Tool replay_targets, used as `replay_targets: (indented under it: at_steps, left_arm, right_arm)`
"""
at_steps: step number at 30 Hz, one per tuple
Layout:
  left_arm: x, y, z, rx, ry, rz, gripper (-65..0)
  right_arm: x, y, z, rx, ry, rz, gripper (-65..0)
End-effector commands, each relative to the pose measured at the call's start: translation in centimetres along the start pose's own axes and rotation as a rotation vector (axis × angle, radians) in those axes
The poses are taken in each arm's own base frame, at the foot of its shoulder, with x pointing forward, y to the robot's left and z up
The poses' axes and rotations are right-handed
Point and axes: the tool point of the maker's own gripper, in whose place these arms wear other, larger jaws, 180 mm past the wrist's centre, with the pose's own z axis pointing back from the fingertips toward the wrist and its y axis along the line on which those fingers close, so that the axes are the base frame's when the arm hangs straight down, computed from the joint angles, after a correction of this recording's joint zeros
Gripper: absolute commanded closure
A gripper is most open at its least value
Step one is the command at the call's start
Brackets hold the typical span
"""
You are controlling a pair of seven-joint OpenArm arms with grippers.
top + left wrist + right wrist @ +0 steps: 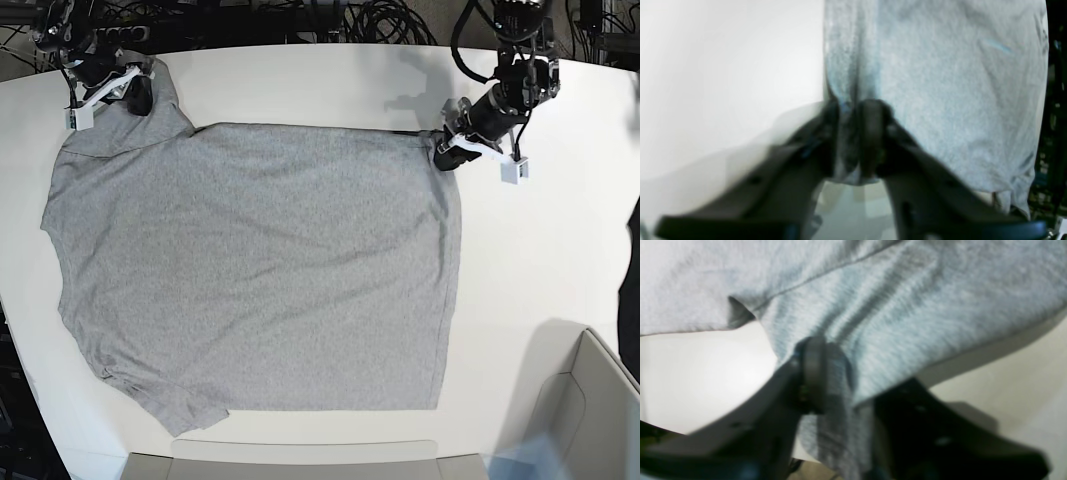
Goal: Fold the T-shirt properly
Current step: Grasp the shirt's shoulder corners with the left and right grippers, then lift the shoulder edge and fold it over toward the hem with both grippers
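The shirt [260,270] lies spread, plain side up, on the white desk [540,250], its far edge held up by both tools. The left tool [848,140] pinches a bunch of cloth at the shirt's far corner; the right tool [836,380] is clamped on cloth at the far sleeve. Black cables [330,20] run along the desk's far edge. A grey bin [590,410] stands at the near corner, well apart from the shirt.

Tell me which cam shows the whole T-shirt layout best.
Base view. The T-shirt lies spread on the white table, plain side up, all edges visible, a gripper holding up each far corner. Both wrist views show close-up grey fabric pinched between black fingers and some of the table, no overall shape.
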Motion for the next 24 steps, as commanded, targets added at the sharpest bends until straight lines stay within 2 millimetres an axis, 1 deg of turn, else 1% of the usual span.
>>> replay_targets:
  at_steps: [1,2,3,4,7,8,10,13,16,18,19,21,24]
  left_arm:
    - [-1.1,1.1,0.2,0.044,0.05,-0.005,-3.4]
    - [-1.0,1.1,0.2,0.045,0.047,-0.003,0.0]
    - [-0.8,1.2,0.2,0.047,0.042,-0.002,0.0]
    - [-0.7,1.2,0.3,0.047,0.041,-0.005,0.0]
    - [-0.2,1.2,0.5,0.048,0.027,-0.007,0.0]
    - [0.5,1.4,0.9,0.051,0.004,-0.007,0.0]
    - [1.8,1.7,1.7,0.055,-0.039,0.0,0.0]
    - [3.7,2.5,2.9,0.073,-0.093,0.005,0.0]
    - [4.3,3.0,3.4,0.085,-0.114,0.014,0.0]
    - [3.8,3.2,3.8,0.093,-0.107,0.009,0.0]
    - [3.8,3.2,4.3,0.098,-0.113,-0.002,0.0]
    - [4.1,3.9,6.1,0.121,-0.145,-0.006,0.0]
    - [4.6,4.4,8.3,0.153,-0.183,-0.023,0.0]
  right_arm:
    - [-0.4,-0.5,0.3,-0.023,0.032,0.014,-7.8]
    - [-0.3,-0.4,0.3,-0.022,0.03,0.016,-4.1]
    - [-0.2,-0.5,0.4,-0.024,0.029,0.016,-0.7]
    - [-0.3,-0.6,0.4,-0.028,0.03,0.014,0.0]
    - [-0.1,-0.9,0.7,-0.035,0.028,0.022,0.0]
    - [0.1,-1.2,0.9,-0.042,0.02,0.023,0.0]
    - [1.6,-2.1,1.9,-0.079,-0.029,0.027,0.0]
    - [4.1,-2.4,3.3,-0.108,-0.094,0.063,0.0]
    - [5.4,-2.7,4.5,-0.134,-0.128,0.089,0.0]
    - [5.5,-2.9,5.3,-0.15,-0.131,0.106,0.0]
    - [5.8,-2.7,5.8,-0.155,-0.137,0.121,0.0]
    - [5.9,-2.5,6.8,-0.167,-0.141,0.142,0.0]
    - [6.2,-1.6,8.0,-0.17,-0.153,0.176,0.0]
